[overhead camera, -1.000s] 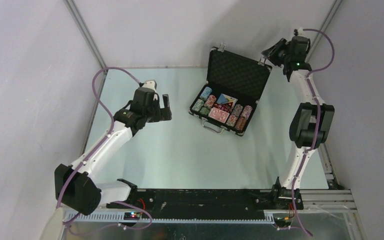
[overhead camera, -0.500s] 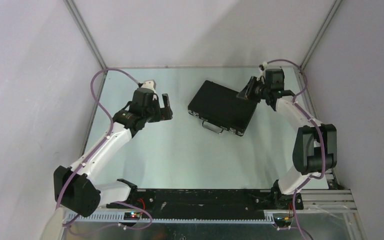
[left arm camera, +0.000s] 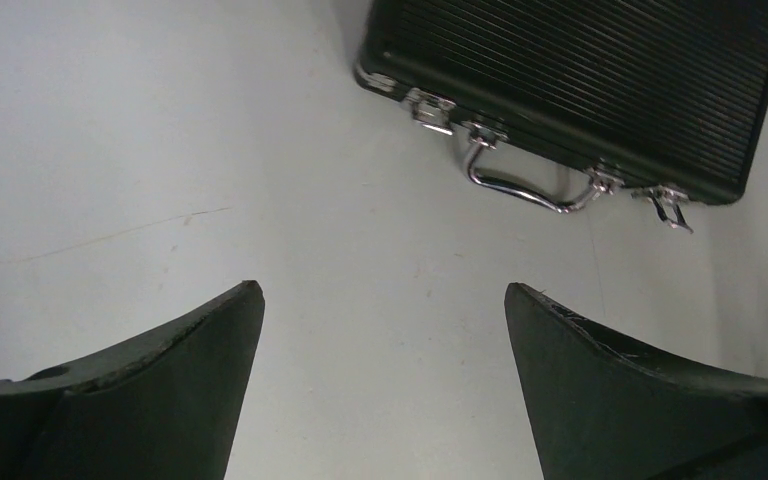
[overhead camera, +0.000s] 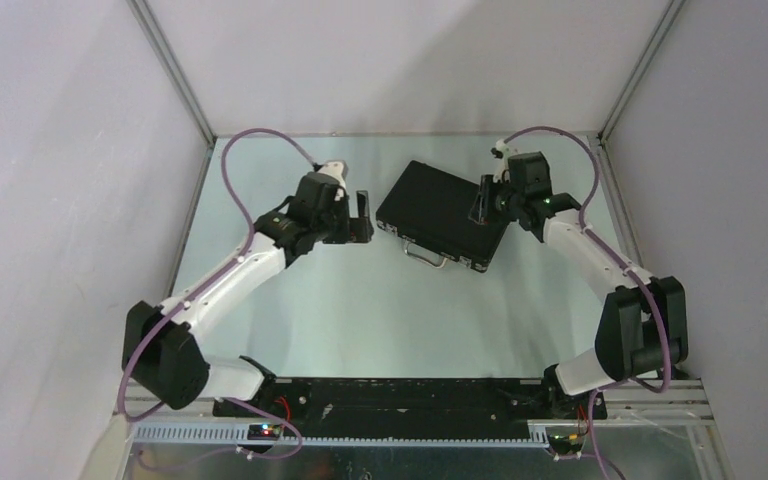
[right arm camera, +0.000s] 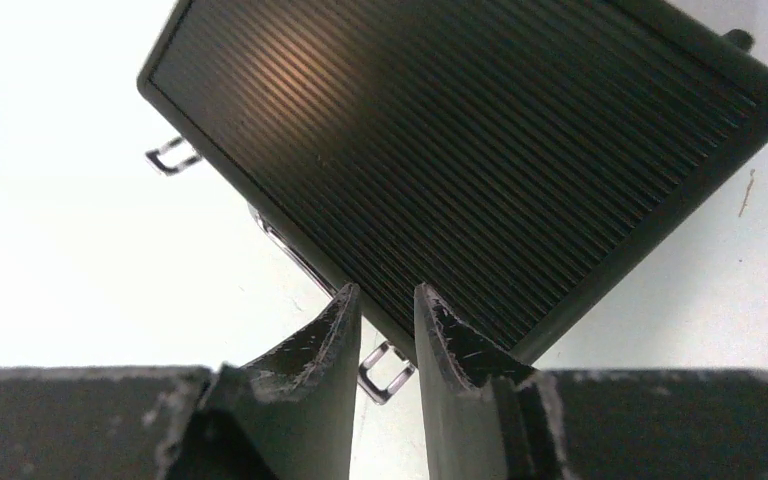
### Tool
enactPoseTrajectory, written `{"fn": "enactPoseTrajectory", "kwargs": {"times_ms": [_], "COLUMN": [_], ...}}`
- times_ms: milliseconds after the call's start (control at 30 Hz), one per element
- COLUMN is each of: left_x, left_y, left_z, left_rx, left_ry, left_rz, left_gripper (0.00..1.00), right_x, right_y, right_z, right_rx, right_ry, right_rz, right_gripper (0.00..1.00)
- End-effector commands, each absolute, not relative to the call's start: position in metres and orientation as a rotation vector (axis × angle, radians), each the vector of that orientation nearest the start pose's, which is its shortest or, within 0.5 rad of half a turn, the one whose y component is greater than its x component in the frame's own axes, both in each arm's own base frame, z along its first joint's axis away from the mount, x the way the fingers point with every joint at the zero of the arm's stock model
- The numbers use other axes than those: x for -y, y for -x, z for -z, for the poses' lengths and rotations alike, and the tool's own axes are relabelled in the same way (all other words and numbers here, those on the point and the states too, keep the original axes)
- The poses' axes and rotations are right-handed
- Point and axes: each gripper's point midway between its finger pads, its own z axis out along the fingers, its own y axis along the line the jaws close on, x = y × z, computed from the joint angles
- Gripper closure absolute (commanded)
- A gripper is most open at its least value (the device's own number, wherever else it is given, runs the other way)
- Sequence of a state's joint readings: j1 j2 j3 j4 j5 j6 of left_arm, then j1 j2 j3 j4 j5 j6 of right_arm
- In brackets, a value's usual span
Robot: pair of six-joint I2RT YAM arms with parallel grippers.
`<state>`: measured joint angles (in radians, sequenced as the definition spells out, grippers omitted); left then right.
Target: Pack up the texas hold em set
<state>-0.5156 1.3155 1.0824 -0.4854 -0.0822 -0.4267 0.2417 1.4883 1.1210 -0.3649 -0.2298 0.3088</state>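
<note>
A black ribbed briefcase lies flat, lid down, toward the back of the pale worktop, its silver handle facing the arms. Both latches stick outward, seemingly unfastened. The right hand, narrowed to a slim gap and gripping nothing, sits over the lid's right edge, not touching it. The left hand, spread wide and empty, waits beside the case's left corner, likely for the latches

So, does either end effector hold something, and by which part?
Nothing is held: left end effector open, right end effector nearly closed but empty, above the closed black ribbed briefcase.
</note>
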Motion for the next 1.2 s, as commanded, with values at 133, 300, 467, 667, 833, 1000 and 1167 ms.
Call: {"fn": "enactPoseTrajectory", "kwargs": {"times_ms": [133,300,467,667,833,1000,1167], "left_x": [0.217,0.218,0.216,0.21,0.205,0.206,0.209], "left_y": [-0.326,-0.328,-0.329,-0.332,-0.332,-0.331,-0.328], "left_z": [-0.187,-0.187,-0.195,-0.206,-0.209,-0.206,-0.203], "left_rx": [-2.303,-2.301,-2.274,-2.224,-2.208,-2.216,-2.222], "left_ry": [-0.181,-0.189,-0.214,-0.208,-0.202,-0.216,-0.244], "left_rz": [0.466,0.464,0.415,0.39,0.369,0.368,0.39], "left_gripper": [0.03,0.03,0.03,0.02,0.0,0.0,0.0], "right_x": [-0.137,-0.131,-0.123,-0.142,-0.152,-0.142,-0.138], "right_y": [-0.357,-0.36,-0.375,-0.387,-0.393,-0.388,-0.379], "right_z": [-0.115,-0.141,-0.199,-0.219,-0.201,-0.143,-0.094], "right_rx": [-2.479,-2.413,-2.273,-2.176,-2.25,-2.486,-2.679], "right_ry": [0.192,0.144,0.105,0.071,0.051,0.067,0.111], "right_rz": [-0.179,-0.117,0.08,-0.186,-0.257,-0.114,-0.019], "right_gripper": [0.6,0.11,0.0,0.0,0.0,0.0,0.0]}}
